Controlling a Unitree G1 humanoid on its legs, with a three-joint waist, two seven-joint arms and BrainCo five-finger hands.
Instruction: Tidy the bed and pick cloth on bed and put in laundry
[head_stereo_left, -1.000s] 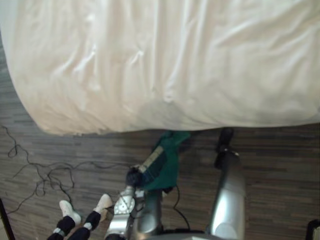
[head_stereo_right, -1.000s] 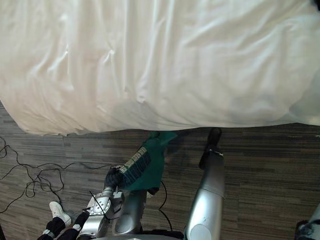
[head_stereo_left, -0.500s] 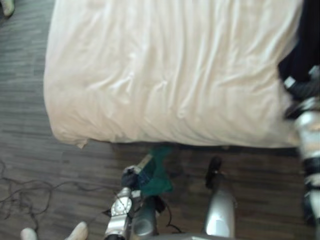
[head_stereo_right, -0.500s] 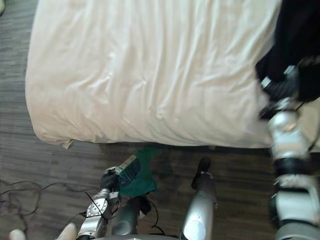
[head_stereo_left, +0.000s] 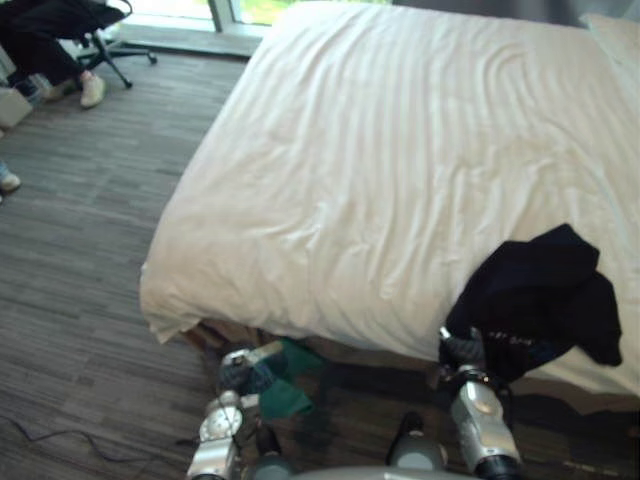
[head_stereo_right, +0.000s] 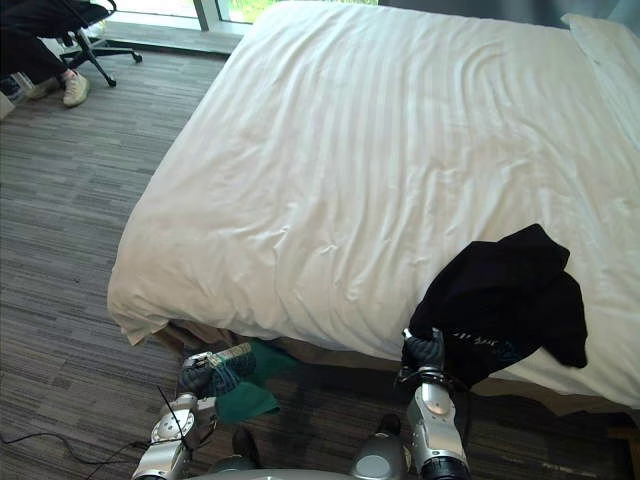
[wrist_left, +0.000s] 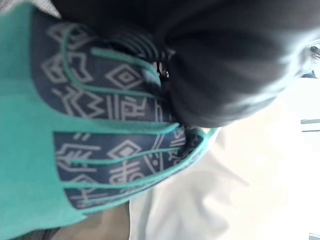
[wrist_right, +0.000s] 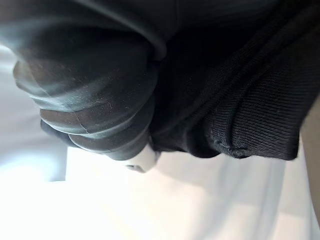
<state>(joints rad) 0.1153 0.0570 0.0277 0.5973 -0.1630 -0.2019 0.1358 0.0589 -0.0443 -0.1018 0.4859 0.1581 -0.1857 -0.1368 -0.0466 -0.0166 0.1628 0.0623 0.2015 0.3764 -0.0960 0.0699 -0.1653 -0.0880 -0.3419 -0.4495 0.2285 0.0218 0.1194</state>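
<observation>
Shifting since the earlier frames is the whole view: the head camera is now taking in most of the bed (head_stereo_right: 380, 150) instead of its near edge alone, which is a camera move and not a move of the bedding; the right hand (head_stereo_right: 424, 351), low by the bed's edge a second ago, is now sitting against the near border of a black cloth (head_stereo_right: 505, 295); that cloth is lying crumpled on the bed's near right part; this hand is gripping it; the left hand (head_stereo_right: 203, 376) is staying closed on a green cloth (head_stereo_right: 250, 385) with a patterned navy band, holding it above the floor (head_stereo_right: 60, 250) just below the bed's near edge.

Progress, by judgement: the cover is lying fairly smooth, lightly creased; both cloths are in hand; the black one is still resting on the bed; carrying both to the laundry is remaining outstanding.
</observation>
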